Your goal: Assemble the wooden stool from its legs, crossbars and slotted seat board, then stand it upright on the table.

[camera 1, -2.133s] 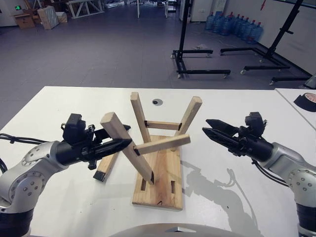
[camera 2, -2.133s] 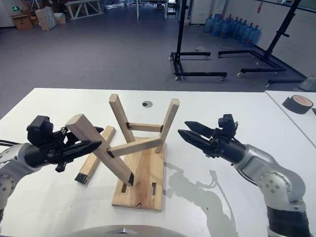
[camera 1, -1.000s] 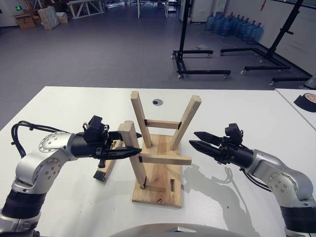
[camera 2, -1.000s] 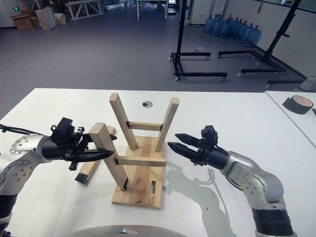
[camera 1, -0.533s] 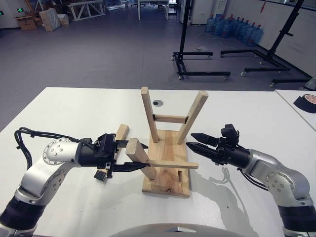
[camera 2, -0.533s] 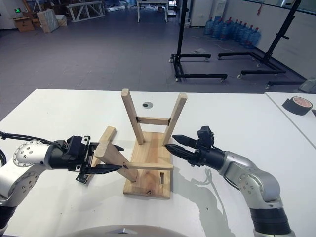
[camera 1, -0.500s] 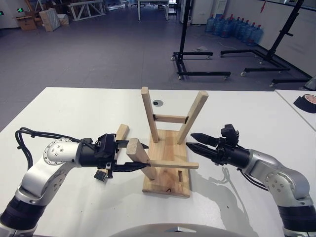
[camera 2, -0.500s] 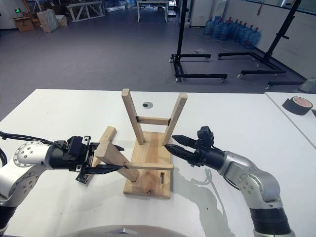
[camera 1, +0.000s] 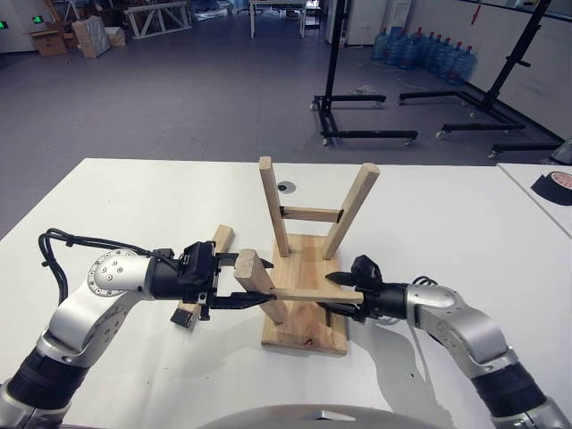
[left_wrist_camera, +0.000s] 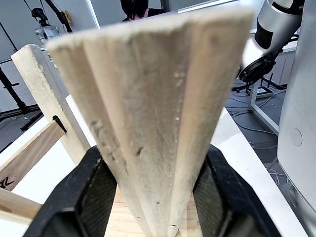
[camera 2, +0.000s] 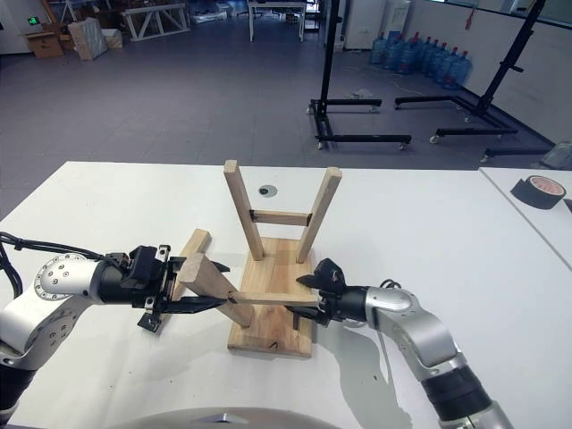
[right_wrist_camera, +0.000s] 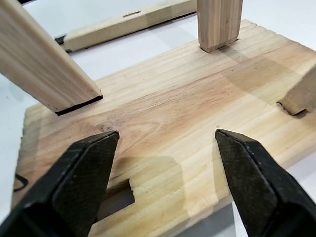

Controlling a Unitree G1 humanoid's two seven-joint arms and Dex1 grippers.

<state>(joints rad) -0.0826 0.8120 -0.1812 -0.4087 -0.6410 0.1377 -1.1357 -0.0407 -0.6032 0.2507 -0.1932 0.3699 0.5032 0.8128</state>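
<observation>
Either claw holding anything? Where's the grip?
Left claw grips the leg standing in the seat board on its upper half. Right claw is open, holding nothing.

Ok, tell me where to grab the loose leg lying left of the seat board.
Take the loose leg at its far end, from above, pinching across its narrow width. It lies flat on the table, and the left hand, gripping a second leg, hides its middle.
</observation>
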